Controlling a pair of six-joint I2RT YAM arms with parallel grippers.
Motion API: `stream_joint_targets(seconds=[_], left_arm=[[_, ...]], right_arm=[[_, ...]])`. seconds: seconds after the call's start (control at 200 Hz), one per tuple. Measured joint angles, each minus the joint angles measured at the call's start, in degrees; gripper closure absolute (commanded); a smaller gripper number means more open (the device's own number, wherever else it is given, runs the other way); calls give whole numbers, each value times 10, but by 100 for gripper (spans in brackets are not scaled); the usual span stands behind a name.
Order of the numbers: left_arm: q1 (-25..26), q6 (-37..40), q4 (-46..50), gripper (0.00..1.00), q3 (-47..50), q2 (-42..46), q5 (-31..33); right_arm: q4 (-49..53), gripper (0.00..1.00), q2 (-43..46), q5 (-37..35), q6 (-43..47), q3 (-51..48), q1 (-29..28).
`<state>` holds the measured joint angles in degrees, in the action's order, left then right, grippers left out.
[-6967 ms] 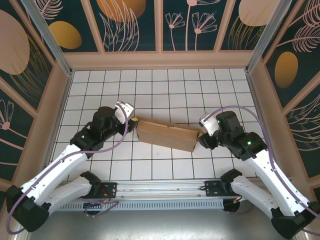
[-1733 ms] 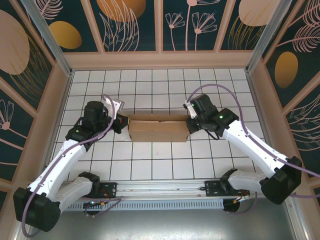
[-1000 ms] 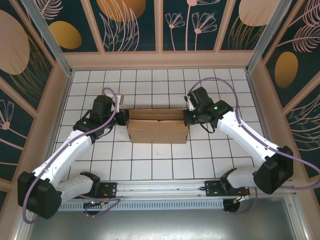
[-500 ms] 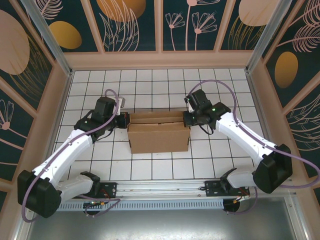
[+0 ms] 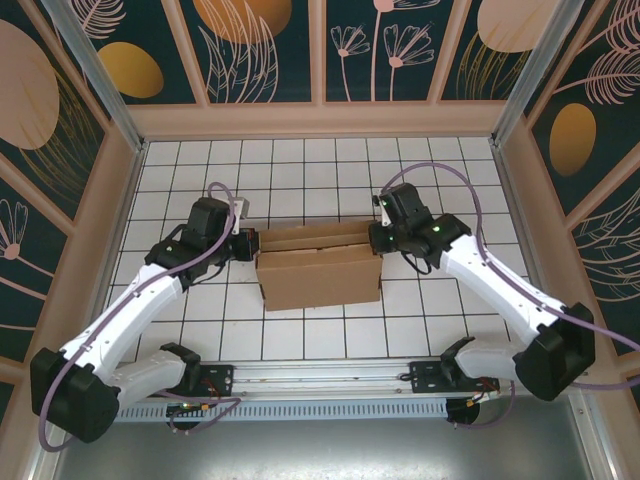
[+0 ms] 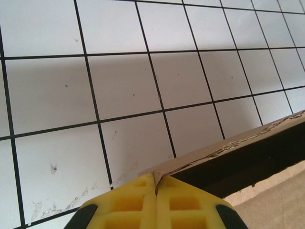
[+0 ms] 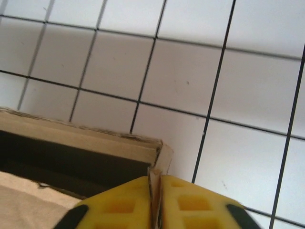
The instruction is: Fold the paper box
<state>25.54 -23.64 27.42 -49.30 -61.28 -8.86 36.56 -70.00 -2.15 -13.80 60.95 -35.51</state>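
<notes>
Top external: the paper box [image 5: 320, 278] sits on the tiled table [image 5: 300, 170]; left gripper [image 6: 155, 183] pinches its left corner, right gripper [image 7: 155, 183] pinches its right corner flap

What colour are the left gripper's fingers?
The fingers are yellow; left wrist view shows them best.

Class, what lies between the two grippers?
The paper box spans the stretch from the left gripper to the right gripper, as the top external view shows.
</notes>
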Motion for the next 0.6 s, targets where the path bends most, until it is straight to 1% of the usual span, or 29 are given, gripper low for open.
stream_joint_targets(seconds=[0.1,0.135,0.165,0.28,0.345,0.38,0.41,0.445,0.53,0.595], left_arm=[[3,1,-2,100,4,14,2],[3,2,-2,100,5,17,3],[4,2,-2,100,6,18,4],[6,4,-8,100,10,19,5],[10,4,-12,100,12,19,5],[12,4,-15,100,14,19,4],[14,4,-16,100,15,20,4],[16,4,-18,100,16,21,4],[18,5,-19,100,20,26,5],[19,7,-19,100,22,30,6]], right_arm=[[-23,55,30,1,4,0,-1],[-28,50,38,1,6,0,-1],[-32,48,42,1,7,0,-1],[-38,48,52,1,21,0,-1],[-38,51,54,2,34,0,-3],[-38,55,55,3,41,0,-6],[-37,58,57,3,49,0,-12],[-37,60,59,5,59,0,-22],[-38,59,66,11,92,0,-72],[-38,59,68,0,123,0,-143]])
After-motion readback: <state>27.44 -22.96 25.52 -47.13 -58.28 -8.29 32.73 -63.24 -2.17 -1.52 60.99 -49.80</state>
